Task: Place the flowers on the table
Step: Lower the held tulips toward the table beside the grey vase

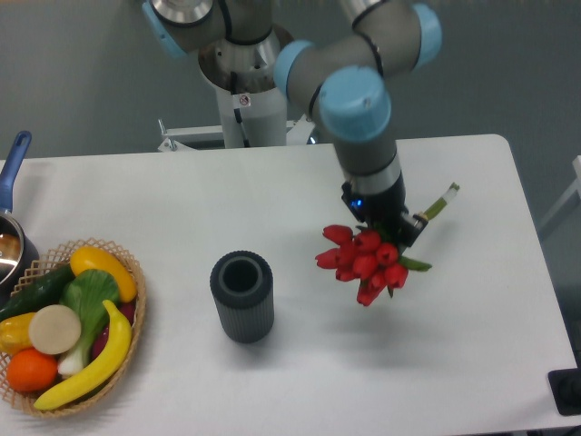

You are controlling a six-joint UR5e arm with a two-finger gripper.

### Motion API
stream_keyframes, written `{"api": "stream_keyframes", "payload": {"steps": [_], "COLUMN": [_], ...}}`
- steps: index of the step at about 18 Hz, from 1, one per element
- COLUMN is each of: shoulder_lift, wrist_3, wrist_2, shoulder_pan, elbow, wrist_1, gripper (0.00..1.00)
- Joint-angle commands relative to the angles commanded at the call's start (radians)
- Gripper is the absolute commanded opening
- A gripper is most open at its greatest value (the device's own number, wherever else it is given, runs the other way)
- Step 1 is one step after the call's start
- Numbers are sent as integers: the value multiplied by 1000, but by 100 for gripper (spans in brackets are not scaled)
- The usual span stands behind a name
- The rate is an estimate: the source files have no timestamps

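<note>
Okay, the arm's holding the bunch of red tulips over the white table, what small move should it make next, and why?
Probably lower a little further over the bare patch of white table. The gripper seems closed on the green stems, and the red tulip bunch appears to hang above the surface, right of the dark grey ribbed cylindrical vase. With nothing under the blooms, it could then open and release.
</note>
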Motion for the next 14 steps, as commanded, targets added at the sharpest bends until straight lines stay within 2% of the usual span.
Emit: {"api": "stream_keyframes", "payload": {"steps": [8, 14], "shoulder_lift": [-100, -158], "wrist_3": [-6, -9], "wrist_2": [71, 72], "shoulder_pan": [-2, -2], "elbow": [48, 66], "wrist_1": [6, 8], "gripper": [45, 45]}}
